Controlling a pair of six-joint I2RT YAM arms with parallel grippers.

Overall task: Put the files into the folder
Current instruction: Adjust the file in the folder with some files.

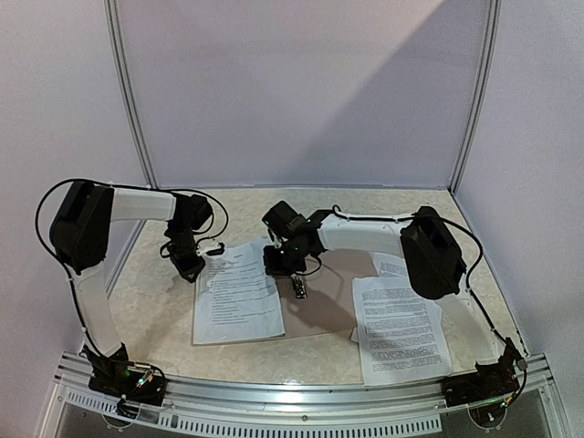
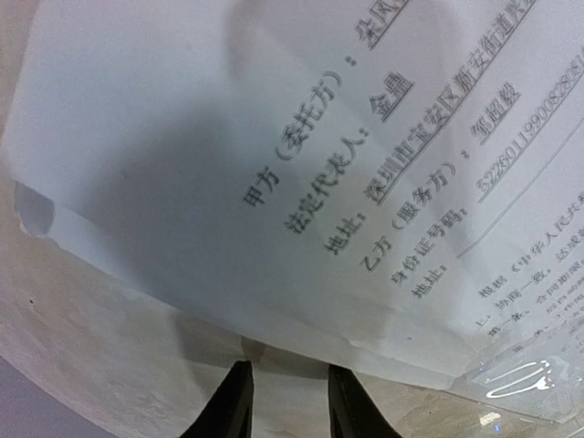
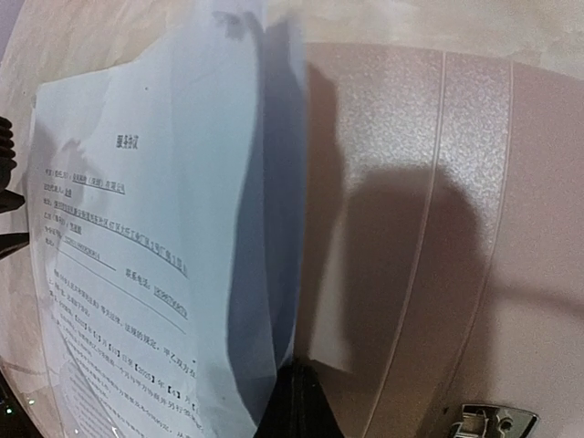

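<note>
Over the table (image 1: 155, 294), both arms (image 1: 365, 235) bend toward the files (image 1: 237, 297).

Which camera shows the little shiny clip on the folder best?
The right wrist view. The clip sits large at the bottom edge, on the folder, though partly cut off. From the top view it is small but can be made out. The left wrist view shows only files and table, no clip.

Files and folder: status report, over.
Left jaws open at files corner. Right jaws shut on files' raised edge by folder. Second stack lies right; nothing blocking.
</note>
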